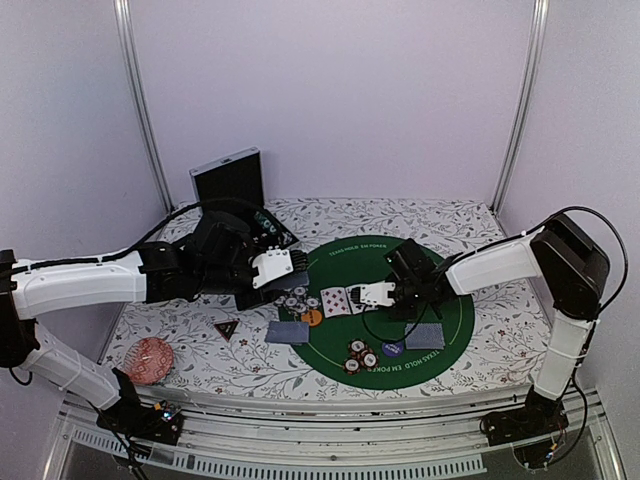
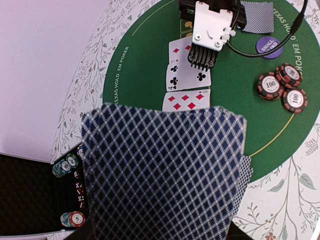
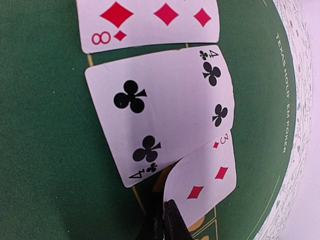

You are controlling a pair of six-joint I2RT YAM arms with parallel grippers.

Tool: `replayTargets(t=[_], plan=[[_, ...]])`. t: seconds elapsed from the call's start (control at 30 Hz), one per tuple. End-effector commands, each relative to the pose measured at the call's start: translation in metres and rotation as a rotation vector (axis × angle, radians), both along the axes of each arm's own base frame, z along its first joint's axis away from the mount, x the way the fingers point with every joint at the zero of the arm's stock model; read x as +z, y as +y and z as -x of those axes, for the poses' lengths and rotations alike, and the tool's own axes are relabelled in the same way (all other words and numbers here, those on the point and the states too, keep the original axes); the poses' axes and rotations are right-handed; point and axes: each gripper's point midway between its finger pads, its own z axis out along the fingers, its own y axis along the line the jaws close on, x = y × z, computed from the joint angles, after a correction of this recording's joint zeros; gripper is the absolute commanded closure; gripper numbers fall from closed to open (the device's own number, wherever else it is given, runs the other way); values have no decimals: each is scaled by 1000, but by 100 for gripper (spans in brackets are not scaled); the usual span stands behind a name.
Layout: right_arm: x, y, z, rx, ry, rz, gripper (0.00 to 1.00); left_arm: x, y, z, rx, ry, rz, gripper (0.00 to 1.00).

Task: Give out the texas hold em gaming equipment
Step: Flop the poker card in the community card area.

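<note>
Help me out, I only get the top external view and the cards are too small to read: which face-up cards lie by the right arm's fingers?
Observer: Eight of diamonds, four of clubs, three of diamonds, in a row.
Operator: Is one of them gripped?
Observer: The right gripper is shut, fingertips at the three's edge; whether it pinches the card, I cannot tell.
Operator: Anything else readable?
Observer: The three chips lying together are each marked 100.
</note>
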Motion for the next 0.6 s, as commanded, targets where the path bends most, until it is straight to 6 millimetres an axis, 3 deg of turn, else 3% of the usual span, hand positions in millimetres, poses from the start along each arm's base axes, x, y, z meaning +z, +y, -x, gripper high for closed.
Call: replayTargets(t=[0.0,0.2,0.33,0.47,0.57], plan=[[-17,5,12,36,61,23,93,15,-4,2,-14,-32,40,48],[-20,3,20,42,82,55,75,14,-5,3,-17,-27,40,48],[-12,8,28,52,98,46,61,14,-5,3,-20,-25,41,48],[11,19,39,71,98,-23,56,15,-6,3,-22,-26,45,48],[39,28,42,77,82,-117,53,14,-6,4,-22,-24,45,48]])
